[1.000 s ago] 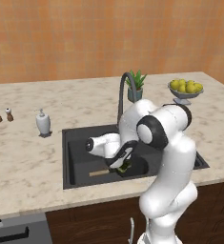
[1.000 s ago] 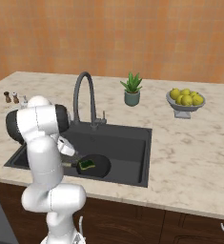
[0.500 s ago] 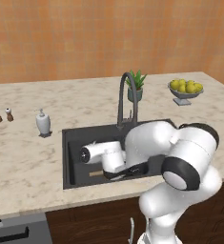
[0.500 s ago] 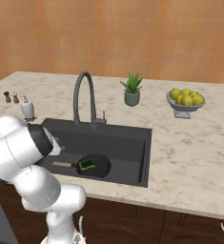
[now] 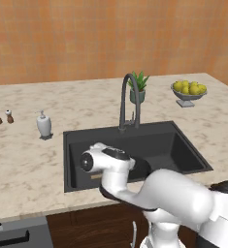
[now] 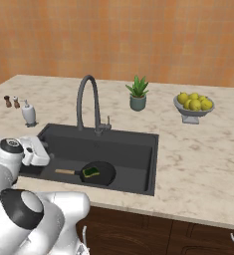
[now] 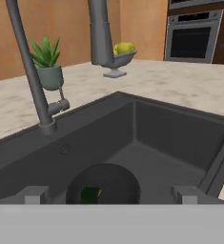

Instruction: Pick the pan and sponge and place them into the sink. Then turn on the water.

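Observation:
The black pan (image 6: 102, 174) lies on the floor of the dark sink (image 6: 138, 172), its wooden handle (image 6: 65, 172) pointing left. The green sponge (image 6: 91, 172) rests inside the pan. In the hand view my gripper (image 7: 111, 195) is open, its fingertips (image 7: 35, 194) wide apart with nothing between them, and the pan (image 7: 111, 183) with the sponge (image 7: 90, 194) lies just beyond. My white hand (image 6: 35, 151) hovers over the sink's front left corner, left of the pan. No water shows at the spout of the faucet (image 6: 86, 99).
A soap dispenser (image 6: 29, 113) and two small shakers (image 6: 11, 101) stand left of the sink. A potted plant (image 6: 138, 94) and a bowl of lemons (image 6: 193, 106) stand behind and to the right. My arm (image 5: 149, 189) covers the sink's front edge in the left base view.
My arm has swung down and leftward, and the hand has drawn back from above the pan to the sink's front left. Pan and sponge have stayed in place.

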